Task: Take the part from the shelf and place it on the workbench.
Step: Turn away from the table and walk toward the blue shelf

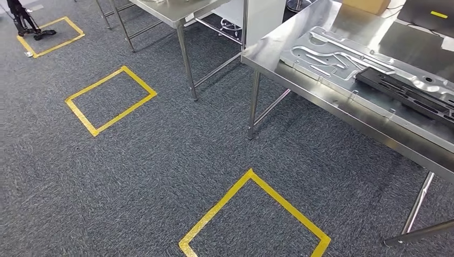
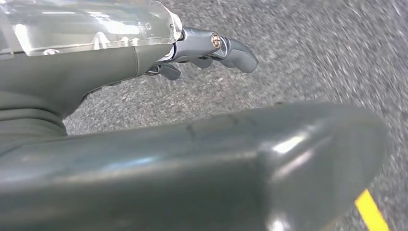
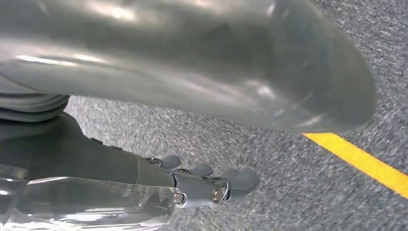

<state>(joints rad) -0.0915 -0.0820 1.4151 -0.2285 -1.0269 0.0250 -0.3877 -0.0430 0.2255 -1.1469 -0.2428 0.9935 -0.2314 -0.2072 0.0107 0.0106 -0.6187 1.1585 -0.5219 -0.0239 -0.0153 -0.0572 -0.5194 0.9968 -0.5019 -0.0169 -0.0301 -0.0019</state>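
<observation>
Black part (image 1: 409, 92) lying on steel desk (image 1: 300, 40), left hand (image 2: 144, 62) and right hand (image 3: 144, 183) both released, empty above grey carpet (image 1: 134, 160)

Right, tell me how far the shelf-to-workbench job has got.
Done: hard to say. A black part already lies on the silver plate on the steel workbench, but whether it came from the shelf cannot be told. In hand: nothing; the left hand and right hand hang over grey carpet with fingers empty. Left: if another part is due, fetching it.
</observation>
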